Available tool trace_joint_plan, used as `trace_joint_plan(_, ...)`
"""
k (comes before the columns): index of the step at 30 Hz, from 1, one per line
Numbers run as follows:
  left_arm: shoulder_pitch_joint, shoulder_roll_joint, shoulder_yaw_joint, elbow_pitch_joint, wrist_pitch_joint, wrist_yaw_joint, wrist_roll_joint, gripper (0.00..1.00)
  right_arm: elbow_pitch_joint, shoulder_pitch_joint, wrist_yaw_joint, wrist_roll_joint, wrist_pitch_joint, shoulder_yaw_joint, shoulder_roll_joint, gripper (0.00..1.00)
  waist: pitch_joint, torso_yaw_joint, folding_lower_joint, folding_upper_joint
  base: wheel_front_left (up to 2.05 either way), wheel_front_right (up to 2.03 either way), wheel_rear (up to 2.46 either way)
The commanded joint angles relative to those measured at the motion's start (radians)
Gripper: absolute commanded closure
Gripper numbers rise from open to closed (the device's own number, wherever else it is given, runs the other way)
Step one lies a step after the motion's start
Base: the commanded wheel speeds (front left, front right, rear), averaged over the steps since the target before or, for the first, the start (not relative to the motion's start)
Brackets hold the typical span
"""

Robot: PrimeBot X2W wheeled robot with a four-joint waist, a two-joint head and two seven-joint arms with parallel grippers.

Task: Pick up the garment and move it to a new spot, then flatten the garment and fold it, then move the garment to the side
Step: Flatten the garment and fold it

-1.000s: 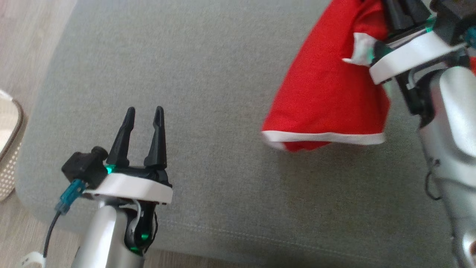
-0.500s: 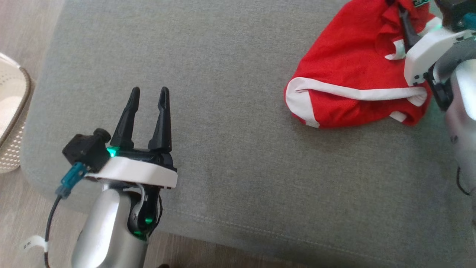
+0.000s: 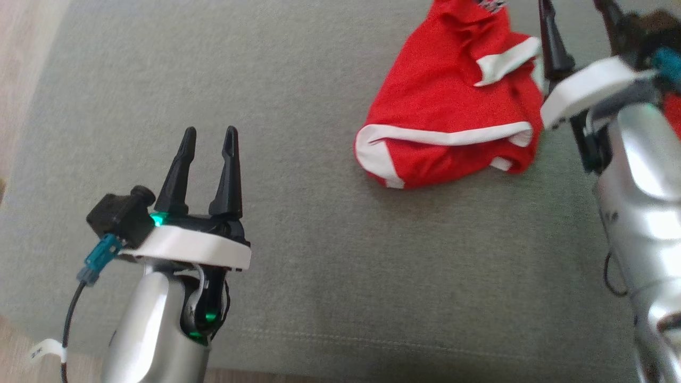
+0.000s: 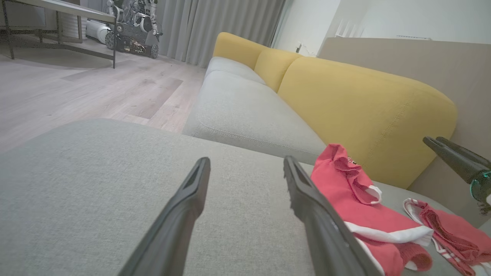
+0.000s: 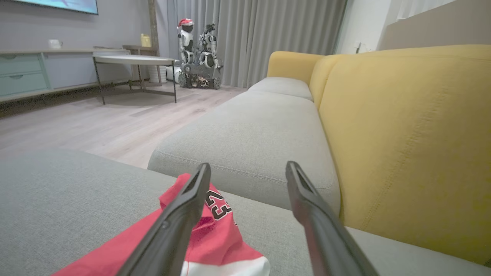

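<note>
A grey sofa cushion [image 3: 330, 255] is stretching across the head view, with a yellow backrest [image 5: 402, 134] showing only in the wrist views. The garment [image 3: 436, 106], red with white trim, is lying crumpled on the cushion toward the robot's far right, close to the backrest. A second red-and-white piece [image 4: 445, 230] is lying just beside it on the cushion.

The right pincer [image 5: 248, 165] is hovering at the garment's right edge with its fingers spread wide and gripping nothing (the gap between them is showing bare cushion). The left pincer [image 3: 208, 132] is hanging over bare cushion well apart from the garment, its fingers likewise parted and empty.

Black figures edged in white are showing on a raised fold of the garment, reading "23" [image 5: 218, 205]. A white tag [image 3: 42, 351] is hanging on the left arm's cable, its marks too small to read.
</note>
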Motion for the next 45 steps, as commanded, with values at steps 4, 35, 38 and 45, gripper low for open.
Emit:
trace_joint_plan(4,-0.007,0.011,0.034,-0.031,-0.005,0.005,-0.002,0.0,-0.16,0.111,0.007,0.007,-0.013,-0.013,0.016,0.0,-0.061,-0.065,0.0,0.0,0.0,0.0,0.0)
trace_joint_plan(35,0.037,0.011,-0.005,-0.029,-0.005,0.007,-0.013,0.0,-0.543,0.544,0.007,0.027,0.093,-0.143,0.162,0.0,-0.065,-0.081,0.0,0.0,0.0,0.0,0.0)
trace_joint_plan(38,0.031,0.011,-0.009,-0.028,-0.005,0.007,-0.017,0.0,-0.489,0.517,0.007,-0.014,0.125,-0.135,0.161,0.0,-0.053,-0.058,0.0,0.0,0.0,0.0,0.0)
trace_joint_plan(45,0.023,0.011,-0.009,-0.026,-0.005,0.007,-0.023,0.0,-0.366,0.472,0.007,-0.145,0.154,-0.146,0.137,0.0,-0.031,-0.018,0.0,0.0,0.0,0.0,0.0)
